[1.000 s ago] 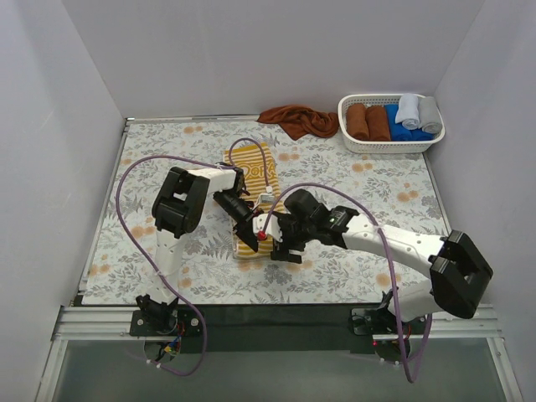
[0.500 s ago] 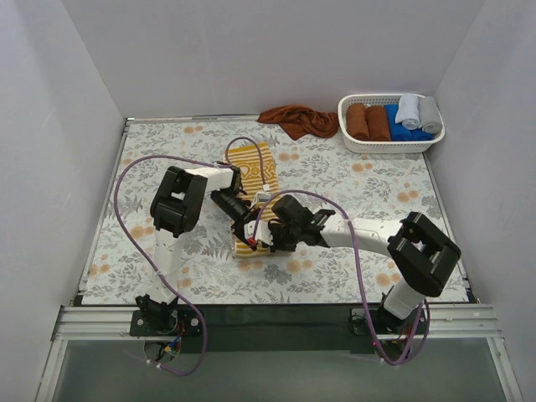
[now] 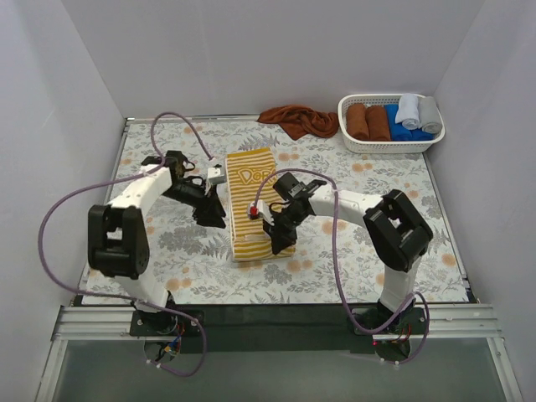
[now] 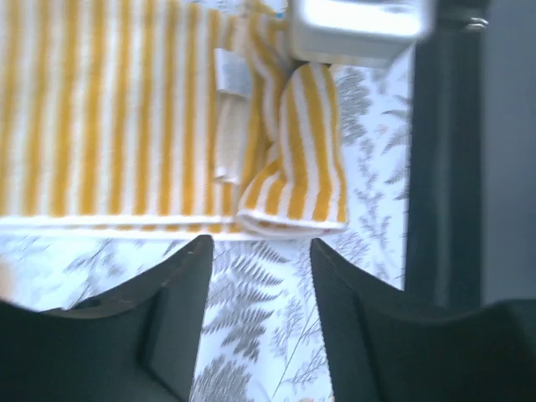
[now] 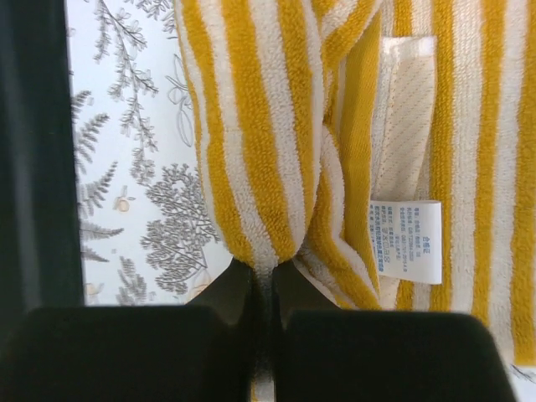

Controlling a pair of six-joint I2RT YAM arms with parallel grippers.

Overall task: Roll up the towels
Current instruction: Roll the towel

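Note:
The mustard-yellow striped towel [image 3: 249,197] lies flat in the middle of the table, its near end folded into a short roll [image 4: 303,151]. My right gripper [image 3: 280,241] is at the towel's near right edge, shut on that rolled fold [image 5: 251,142], with the cloth pinched between its jaws [image 5: 264,272]. A white care label [image 5: 407,241] shows beside the fold. My left gripper [image 3: 214,218] hovers just left of the towel, open, with only tablecloth between its fingers [image 4: 261,244]. The rust-brown towel [image 3: 297,120] lies crumpled at the back.
A white basket [image 3: 352,142] at the back right holds several small rolls, brown, blue and grey. The floral tablecloth [image 3: 360,251] covers the table, and white walls enclose it on three sides.
My left gripper has opened, let go of the towel and swung back to the left. My right gripper has shut on the rolled end. The towel now lies straighter.

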